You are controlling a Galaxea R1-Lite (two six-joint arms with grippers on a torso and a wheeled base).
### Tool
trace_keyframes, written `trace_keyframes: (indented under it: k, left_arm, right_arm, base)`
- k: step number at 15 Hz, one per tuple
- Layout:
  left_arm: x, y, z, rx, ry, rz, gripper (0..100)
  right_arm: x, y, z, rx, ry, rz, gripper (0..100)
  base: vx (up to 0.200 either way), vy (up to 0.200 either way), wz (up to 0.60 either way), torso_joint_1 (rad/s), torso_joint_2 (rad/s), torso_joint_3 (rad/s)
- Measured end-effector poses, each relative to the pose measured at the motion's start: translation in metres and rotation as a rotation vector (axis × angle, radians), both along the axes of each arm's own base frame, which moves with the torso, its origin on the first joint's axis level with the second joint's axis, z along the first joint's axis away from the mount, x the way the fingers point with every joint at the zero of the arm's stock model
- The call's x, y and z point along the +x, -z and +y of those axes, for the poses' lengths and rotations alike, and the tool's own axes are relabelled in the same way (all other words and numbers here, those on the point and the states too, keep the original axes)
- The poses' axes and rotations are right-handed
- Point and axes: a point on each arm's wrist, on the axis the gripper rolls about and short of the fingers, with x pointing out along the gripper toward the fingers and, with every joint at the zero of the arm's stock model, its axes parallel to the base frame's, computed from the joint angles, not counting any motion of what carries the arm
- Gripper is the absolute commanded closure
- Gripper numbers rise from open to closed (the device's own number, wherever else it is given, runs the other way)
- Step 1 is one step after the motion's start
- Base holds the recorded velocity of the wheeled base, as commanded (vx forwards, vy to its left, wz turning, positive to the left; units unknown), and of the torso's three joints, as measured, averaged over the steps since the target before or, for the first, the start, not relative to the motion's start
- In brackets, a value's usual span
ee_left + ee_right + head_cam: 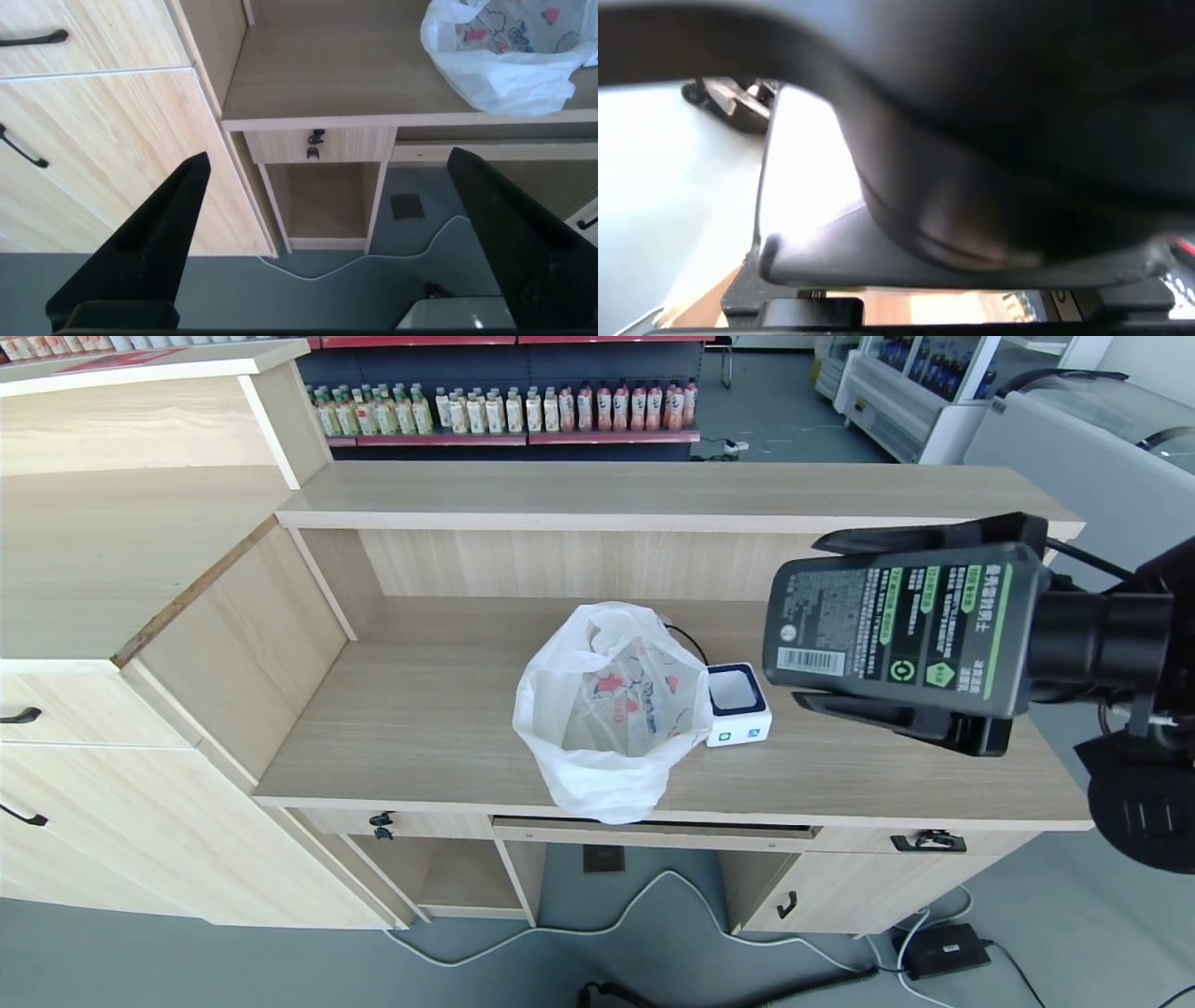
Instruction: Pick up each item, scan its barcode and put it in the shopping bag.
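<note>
My right gripper (pixel 836 621) is shut on a dark flat bottle (pixel 901 625) with green labels and a white barcode, held in the air at the right, above the counter's right end. The barcode side faces up toward the head camera. In the right wrist view the bottle (pixel 990 140) sits close against the lens. A white shopping bag (pixel 611 709) stands open on the counter's middle, with the small white scanner (pixel 738 705) right beside it. My left gripper (pixel 327 233) is open, held high in front of the counter's left, nothing between its fingers. The bag (pixel 505 51) shows far off there.
The wooden counter (pixel 420 709) has a raised back ledge and a tall cabinet at the left. Drawers and an open niche (pixel 322 201) lie under the front edge. Cables run over the floor below. Shelves of bottles stand behind.
</note>
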Motion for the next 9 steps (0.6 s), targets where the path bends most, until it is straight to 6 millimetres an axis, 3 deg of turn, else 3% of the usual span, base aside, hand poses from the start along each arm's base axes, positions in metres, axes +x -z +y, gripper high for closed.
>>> trace_keyframes:
  k: [4,9]
  left_arm:
    - [0.0,0.0,0.0,0.0,0.0,0.0,0]
    - [0.0,0.0,0.0,0.0,0.0,0.0,0]
  right_arm:
    - [-0.018,0.005,0.044,0.014,-0.171,-0.057,100]
    - [-0.018,0.01,0.052,-0.005,-0.214,-0.058,100]
  base:
    - [0.0,0.0,0.0,0.0,0.0,0.0]
    - [0.0,0.0,0.0,0.0,0.0,0.0]
